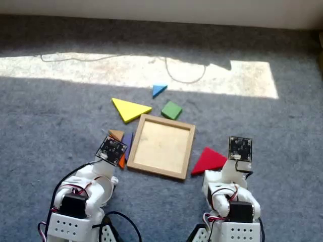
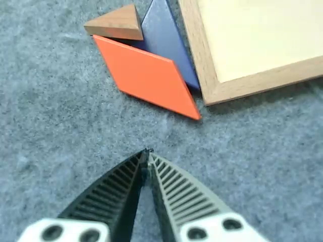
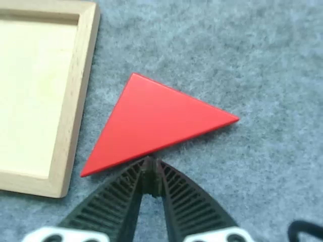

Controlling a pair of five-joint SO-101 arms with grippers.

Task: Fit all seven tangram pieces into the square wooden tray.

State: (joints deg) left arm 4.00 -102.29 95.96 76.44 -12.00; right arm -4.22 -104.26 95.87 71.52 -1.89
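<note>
The wooden tray (image 1: 156,172) sits empty mid-carpet (image 1: 45,131), all seven pieces lying around it. Both grippers are closed: the left gripper (image 2: 148,154) hovers near the orange parallelogram (image 2: 146,75), the right gripper (image 3: 150,164) at the red triangle (image 3: 151,121). I'd guess flat pieces could skid on the soft pile rather than lift, and the orange one might drag its purple neighbour (image 2: 166,40). Sunlight bands the far carpet.

The tray (image 1: 156,172) is bare inside, open from above. An orange rhomboid (image 2: 146,76), blue triangle (image 2: 165,43) and brown triangle (image 2: 119,23) crowd its left rim; a red triangle (image 3: 152,122) lies beside its right rim.
</note>
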